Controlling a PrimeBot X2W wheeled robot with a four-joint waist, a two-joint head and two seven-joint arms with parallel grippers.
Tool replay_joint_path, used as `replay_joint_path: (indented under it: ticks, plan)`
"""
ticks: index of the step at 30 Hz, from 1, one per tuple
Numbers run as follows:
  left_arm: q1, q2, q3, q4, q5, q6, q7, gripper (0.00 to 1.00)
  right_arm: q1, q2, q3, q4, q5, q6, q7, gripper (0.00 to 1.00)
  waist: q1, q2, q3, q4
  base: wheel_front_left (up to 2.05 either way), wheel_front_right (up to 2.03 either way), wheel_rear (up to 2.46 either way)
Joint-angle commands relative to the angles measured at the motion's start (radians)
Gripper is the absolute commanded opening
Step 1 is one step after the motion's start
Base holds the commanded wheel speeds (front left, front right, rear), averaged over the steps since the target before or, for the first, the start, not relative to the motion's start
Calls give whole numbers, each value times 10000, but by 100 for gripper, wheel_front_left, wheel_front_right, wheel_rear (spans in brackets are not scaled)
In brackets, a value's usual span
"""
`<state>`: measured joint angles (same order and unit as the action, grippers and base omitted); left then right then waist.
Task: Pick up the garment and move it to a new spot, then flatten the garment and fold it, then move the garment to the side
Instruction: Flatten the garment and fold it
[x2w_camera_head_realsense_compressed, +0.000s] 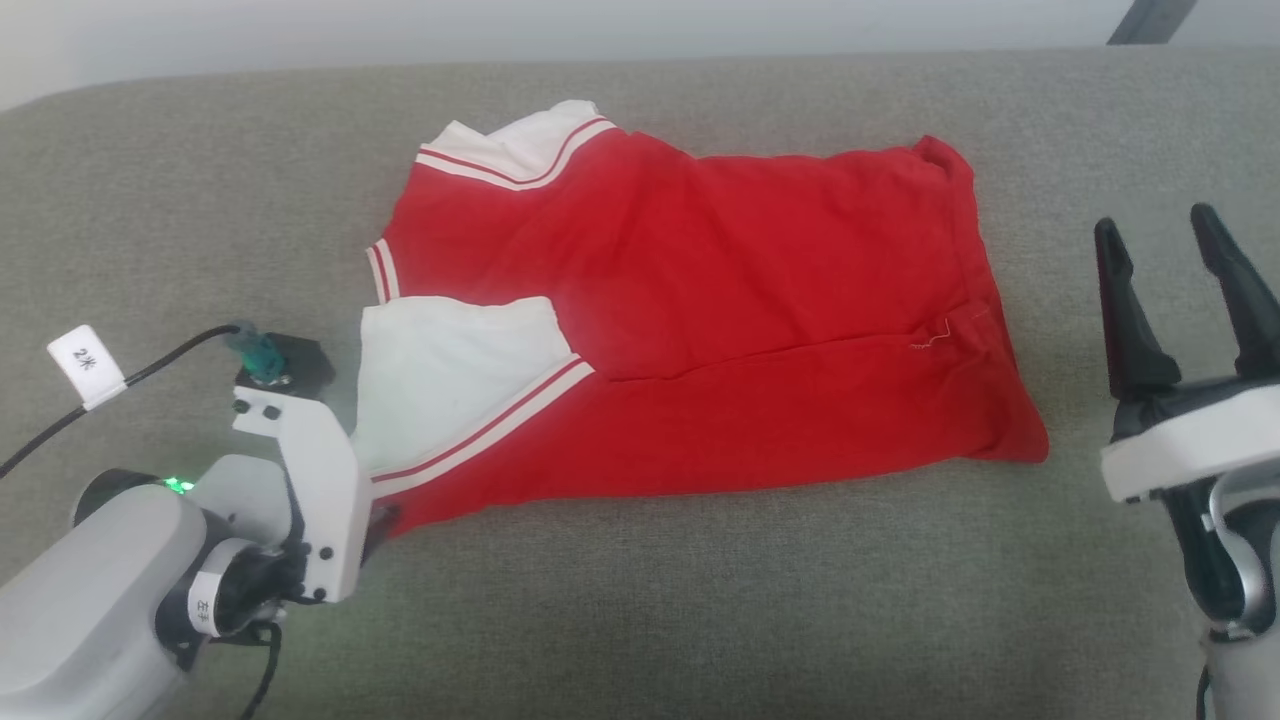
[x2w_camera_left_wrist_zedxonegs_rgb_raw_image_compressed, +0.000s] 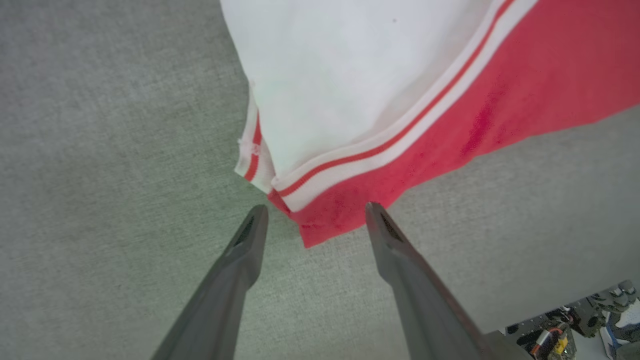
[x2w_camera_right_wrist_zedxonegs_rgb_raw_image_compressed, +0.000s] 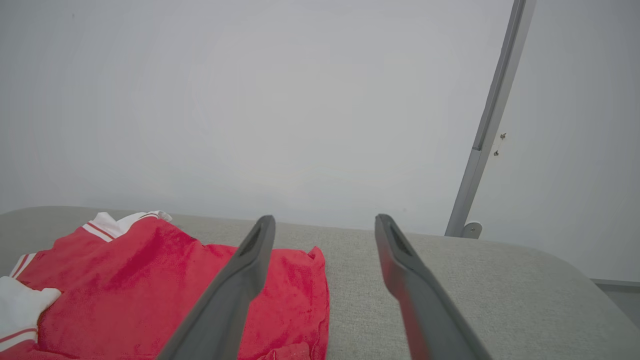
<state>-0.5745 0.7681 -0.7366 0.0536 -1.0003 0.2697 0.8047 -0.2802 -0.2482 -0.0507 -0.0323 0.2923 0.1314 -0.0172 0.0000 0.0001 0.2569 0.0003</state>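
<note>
Pale, smooth casing of the left arm (x2w_camera_head_realsense_compressed: 90, 590) sits at the garment's near-left corner, carrying a small green light (x2w_camera_head_realsense_compressed: 178, 486) and a black cable (x2w_camera_head_realsense_compressed: 150, 365) with a white paper tag. The left pincer (x2w_camera_left_wrist_zedxonegs_rgb_raw_image_compressed: 316, 207) points at that corner with its two long, dark, tapering fingers (x2w_camera_left_wrist_zedxonegs_rgb_raw_image_compressed: 240, 265) spread wide. The pointed red tip of the hem lies between the fingertips, not clamped, and I cannot tell whether either finger touches the cloth. The garment (x2w_camera_head_realsense_compressed: 750, 300) is a soft, bright red jersey shirt lying roughly flat in the middle of the worktop (x2w_camera_head_realsense_compressed: 700, 600), folded over on itself into a broad slanted oblong with gentle creases and a loose white thread near its right end. A white sleeve (x2w_camera_head_realsense_compressed: 450, 380) is folded across its left end, edged by thin red-and-white stripe trim (x2w_camera_head_realsense_compressed: 490, 425). A second white patch with the same trim (x2w_camera_head_realsense_compressed: 520, 140) shows at the far-left corner of the garment. Under it, the worktop is covered in a grey, coarse-woven fabric with a rounded far edge. To the right of the garment and apart from it, the right pincer (x2w_camera_head_realsense_compressed: 1155, 220) is raised off the worktop, its matt dark fingers (x2w_camera_right_wrist_zedxonegs_rgb_raw_image_compressed: 235, 295) splayed wide and holding nothing. Beyond the garment stands a plain pale wall (x2w_camera_right_wrist_zedxonegs_rgb_raw_image_compressed: 250, 100) with a slim grey metal post (x2w_camera_right_wrist_zedxonegs_rgb_raw_image_compressed: 492, 115) leaning across it.
</note>
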Motion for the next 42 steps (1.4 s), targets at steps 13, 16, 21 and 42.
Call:
replay_joint_path:
  ticks: [13, 16, 21, 42]
  plan:
    - [85, -808, -121, 2402, -162, -597, -753, 100, 827, 511, -675, -976, 43, -15, 651, 100, 0, -1, 479, -420, 0, 0, 0]
    - [64, -1085, -212, 2784, -277, -777, -704, 0, 987, 543, -720, -1071, 169, -15, 916, 100, 0, -1, 527, -426, 0, 0, 0]
    - [-110, -1355, -299, 3053, -175, -1003, -771, 0, 1142, 392, -650, -659, 573, -15, 1835, 100, 0, -1, 576, -358, 0, 0, 0]
    - [-811, -2066, -498, 3470, -104, -1361, -926, 0, -337, -286, 488, 2393, 1749, -9, 6487, 100, 0, -1, 1034, 277, 0, 0, 0]
